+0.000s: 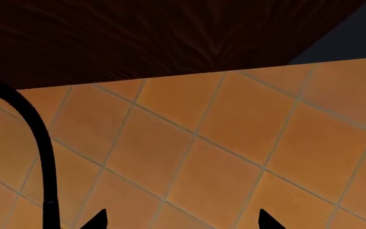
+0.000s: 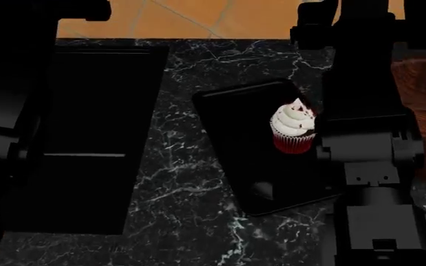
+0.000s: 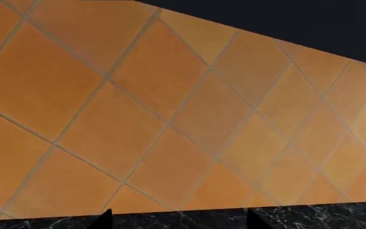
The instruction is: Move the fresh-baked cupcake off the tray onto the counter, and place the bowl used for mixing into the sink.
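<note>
The cupcake, white frosting over a red wrapper, stands on the far right part of the flat black tray, which lies on the black marble counter. The sink is the dark basin to the left. At the right edge, the reddish-brown wooden bowl is partly hidden behind my right arm, which reaches past the cupcake's right side. My left gripper is open, facing the tiled wall beside the black faucet. My right gripper is open too, above the counter's back edge, holding nothing.
An orange tiled wall runs behind the counter. A dark wood cabinet hangs above the tiles. My left arm covers the sink's left side.
</note>
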Motion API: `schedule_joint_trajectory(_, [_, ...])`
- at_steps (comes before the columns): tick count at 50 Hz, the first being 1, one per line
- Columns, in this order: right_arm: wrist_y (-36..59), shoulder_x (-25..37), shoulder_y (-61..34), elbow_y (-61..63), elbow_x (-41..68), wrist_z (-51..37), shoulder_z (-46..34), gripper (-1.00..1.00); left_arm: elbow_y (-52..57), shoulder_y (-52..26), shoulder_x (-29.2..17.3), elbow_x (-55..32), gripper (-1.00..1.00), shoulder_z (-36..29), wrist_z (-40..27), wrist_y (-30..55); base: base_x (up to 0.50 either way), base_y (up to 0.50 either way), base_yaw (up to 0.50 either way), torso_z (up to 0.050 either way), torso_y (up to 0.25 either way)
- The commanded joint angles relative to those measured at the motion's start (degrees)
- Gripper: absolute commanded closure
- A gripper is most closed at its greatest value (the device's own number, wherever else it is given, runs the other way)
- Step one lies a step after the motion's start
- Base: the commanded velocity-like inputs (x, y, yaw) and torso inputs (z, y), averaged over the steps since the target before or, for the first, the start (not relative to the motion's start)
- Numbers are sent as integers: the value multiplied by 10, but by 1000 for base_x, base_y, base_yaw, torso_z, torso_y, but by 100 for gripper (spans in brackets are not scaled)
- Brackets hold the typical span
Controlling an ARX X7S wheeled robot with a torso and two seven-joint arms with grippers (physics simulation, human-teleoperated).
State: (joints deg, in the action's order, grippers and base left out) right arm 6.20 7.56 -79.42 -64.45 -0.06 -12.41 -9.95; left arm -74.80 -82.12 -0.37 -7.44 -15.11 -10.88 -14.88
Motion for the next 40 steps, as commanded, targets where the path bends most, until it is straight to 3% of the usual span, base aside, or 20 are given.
schedule_joint_trajectory(1, [2,0,3,1,0,-1,-4,-100,-1,3,-1,-4,-100,-4,-1,0,500,180,0,0,0])
schedule_joint_trajectory(26, [10,2,5,6,5,-7,-5,-100,0,3,-1,-13,-100,-11,2,2,464,112,0,0,0])
schedule_joint_trajectory(40, [19,2,6,7,8,-7,-7,-100,0,8,-1,-20,-100,-16,1,2,46,-71,0,0,0])
